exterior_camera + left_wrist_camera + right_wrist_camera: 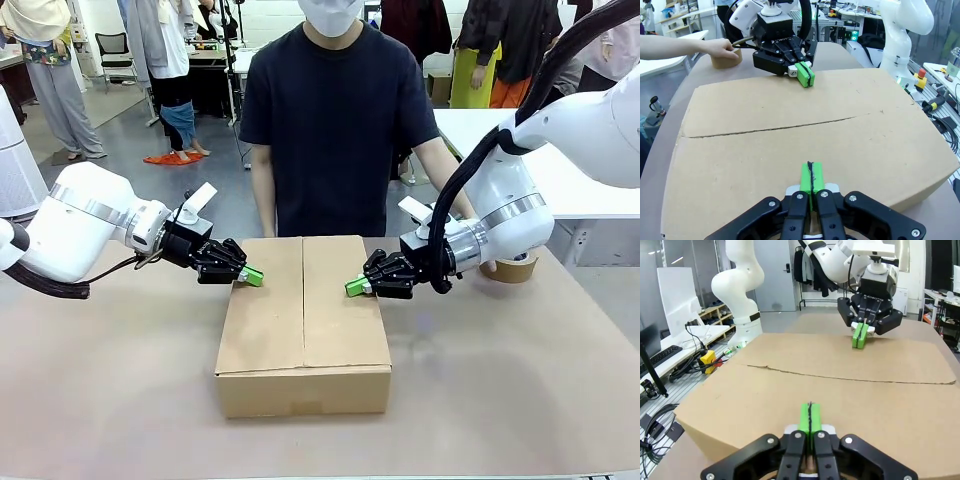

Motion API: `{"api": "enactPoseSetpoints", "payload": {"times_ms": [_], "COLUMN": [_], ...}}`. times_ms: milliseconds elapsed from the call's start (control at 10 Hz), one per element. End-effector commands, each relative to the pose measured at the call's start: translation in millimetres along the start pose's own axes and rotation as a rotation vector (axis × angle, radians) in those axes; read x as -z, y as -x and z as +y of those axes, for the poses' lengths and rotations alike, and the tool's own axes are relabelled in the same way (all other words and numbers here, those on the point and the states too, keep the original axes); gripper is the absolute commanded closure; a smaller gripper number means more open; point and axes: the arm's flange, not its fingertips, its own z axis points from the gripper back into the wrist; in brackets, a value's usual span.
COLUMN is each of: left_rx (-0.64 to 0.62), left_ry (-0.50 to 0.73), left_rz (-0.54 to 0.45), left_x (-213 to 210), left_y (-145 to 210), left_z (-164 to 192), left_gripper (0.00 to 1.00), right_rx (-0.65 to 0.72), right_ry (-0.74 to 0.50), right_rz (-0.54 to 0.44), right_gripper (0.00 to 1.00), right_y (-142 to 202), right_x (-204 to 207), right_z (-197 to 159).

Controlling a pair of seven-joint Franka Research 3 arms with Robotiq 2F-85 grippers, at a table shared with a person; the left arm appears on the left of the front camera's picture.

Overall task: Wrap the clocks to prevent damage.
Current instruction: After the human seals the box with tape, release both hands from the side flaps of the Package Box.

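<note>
The cardboard box (300,310), which I judge is the one packed with the clocks, sits in the middle of the brown-covered table (110,400) with its two top flaps folded shut and meeting along a seam (303,300) that runs from the robot's side to the person's.

The left gripper (250,276) rests on the box's left flap near the far left edge, green pads pressed together with nothing between them. The right gripper (356,287) mirrors it on the right flap, pads likewise closed and empty.

Right of the box, the person's hand (717,47) grips a roll of brown tape (515,268).

The flaps look stiff but springy, likely to lift once released, so pressing flat on them close to the seam seems the sensible hold. The contents are probably fragile. Moving the box would call for support at its side walls or underneath, not by the flaps. Its weight cannot be judged.
</note>
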Motion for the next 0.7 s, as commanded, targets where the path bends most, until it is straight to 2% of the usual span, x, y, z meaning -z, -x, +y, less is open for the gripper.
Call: {"api": "enactPoseSetpoints", "payload": {"times_ms": [0, 600], "left_rx": [-0.005, -0.005], "left_ry": [-0.001, -0.001], "left_rz": [0.002, 0.002], "left_x": [2.4, 2.4], "left_y": [3.4, 3.4], "left_z": [2.1, 2.1], "left_gripper": [1.0, 1.0], "right_rx": [0.005, 0.005], "right_ry": [0.004, 0.004], "right_rz": [0.005, 0.005], "right_gripper": [0.99, 0.99], "right_y": [3.2, 3.2], "right_x": [1.2, 1.2], "right_z": [-0.5, -0.5]}}
